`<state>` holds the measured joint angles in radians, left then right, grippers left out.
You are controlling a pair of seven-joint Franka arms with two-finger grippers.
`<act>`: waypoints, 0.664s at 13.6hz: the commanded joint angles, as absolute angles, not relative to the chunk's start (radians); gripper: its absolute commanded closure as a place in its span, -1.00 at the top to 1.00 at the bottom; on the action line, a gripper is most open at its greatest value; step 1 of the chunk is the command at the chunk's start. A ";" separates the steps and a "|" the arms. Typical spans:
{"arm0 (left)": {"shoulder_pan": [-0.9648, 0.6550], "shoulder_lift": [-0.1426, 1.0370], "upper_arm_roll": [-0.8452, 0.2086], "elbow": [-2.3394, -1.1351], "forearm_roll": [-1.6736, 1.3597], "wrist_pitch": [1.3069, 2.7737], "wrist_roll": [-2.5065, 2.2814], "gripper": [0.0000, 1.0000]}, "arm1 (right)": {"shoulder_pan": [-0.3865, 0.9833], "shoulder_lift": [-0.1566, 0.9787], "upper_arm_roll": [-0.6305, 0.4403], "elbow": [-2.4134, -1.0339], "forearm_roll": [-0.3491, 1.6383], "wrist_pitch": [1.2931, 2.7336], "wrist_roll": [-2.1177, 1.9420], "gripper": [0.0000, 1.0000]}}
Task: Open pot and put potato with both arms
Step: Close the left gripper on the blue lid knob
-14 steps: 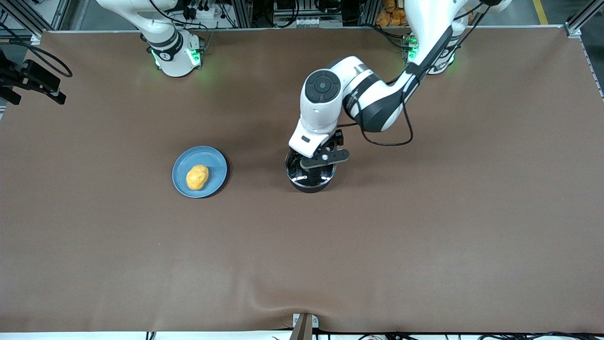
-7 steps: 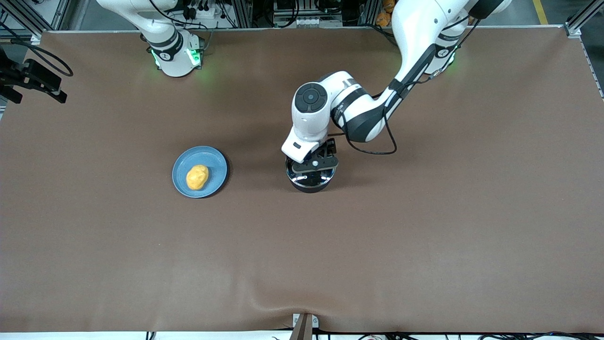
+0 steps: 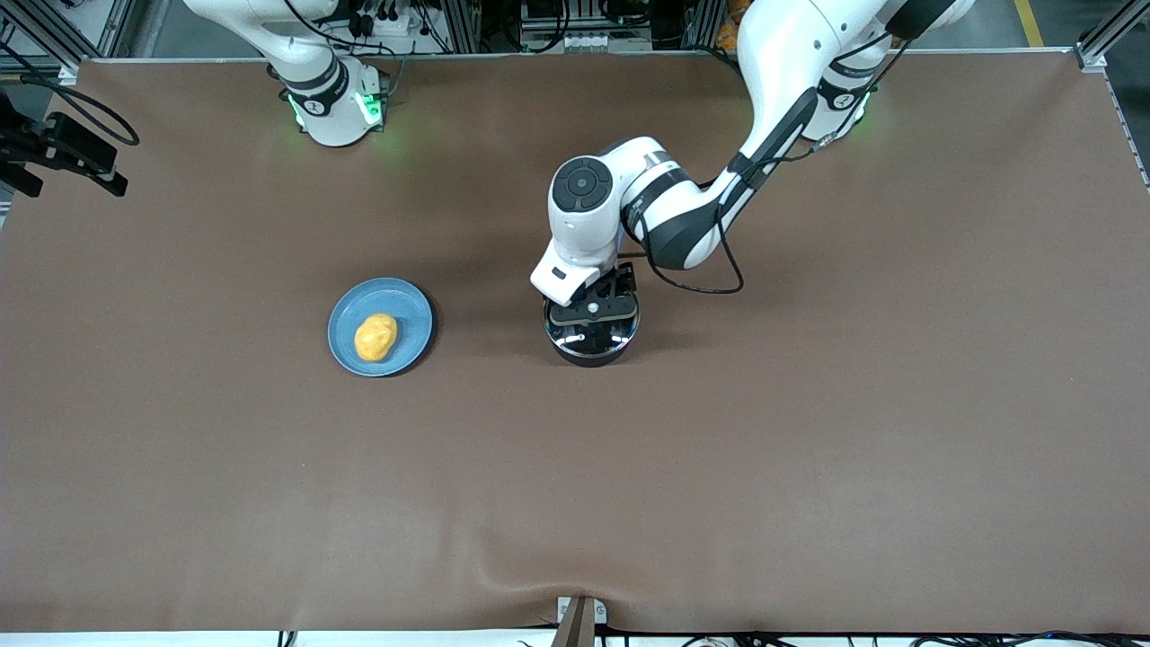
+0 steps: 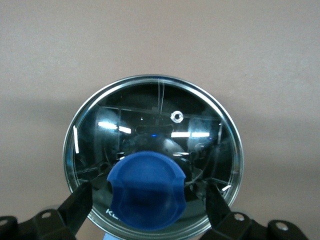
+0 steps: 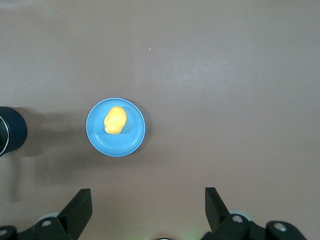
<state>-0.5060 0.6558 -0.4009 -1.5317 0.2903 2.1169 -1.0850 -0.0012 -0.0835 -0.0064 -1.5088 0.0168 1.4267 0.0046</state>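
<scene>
Brown table cover (image 3: 809,449), alu frame rails (image 3: 1101,36) at table edge, cables (image 3: 557,18)

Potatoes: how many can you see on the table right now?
1. The potato lies on the blue plate, toward the right arm's end from the pot. The lidded pot's inside is not clearly visible.

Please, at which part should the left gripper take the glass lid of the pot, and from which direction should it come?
Probably by the blue knob at the middle of the glass lid, coming straight down from above. The knob stands up from the flat lid on the pot, and the left gripper is already over it, its open fingers either side.
</scene>
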 commanded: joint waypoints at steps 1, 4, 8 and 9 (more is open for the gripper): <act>-0.514 0.655 -0.396 -1.532 0.328 2.125 -1.094 1.00 | -0.012 -0.077 0.000 -1.494 0.031 1.416 -0.006 1.00; -0.514 0.658 -0.396 -1.532 0.328 2.125 -1.089 1.00 | -0.012 -0.077 0.002 -1.494 0.031 1.414 -0.006 1.00; -0.514 0.664 -0.396 -1.532 0.330 2.126 -1.086 0.92 | -0.014 -0.077 0.000 -1.494 0.031 1.414 -0.006 1.00; -0.514 0.664 -0.396 -1.531 0.330 2.126 -1.086 0.86 | -0.015 -0.077 0.000 -1.494 0.031 1.414 -0.008 1.00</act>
<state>-0.5061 0.6579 -0.4009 -1.5342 0.2997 2.1170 -1.0820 -0.0012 -0.0834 -0.0064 -1.5088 0.0168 1.4267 0.0046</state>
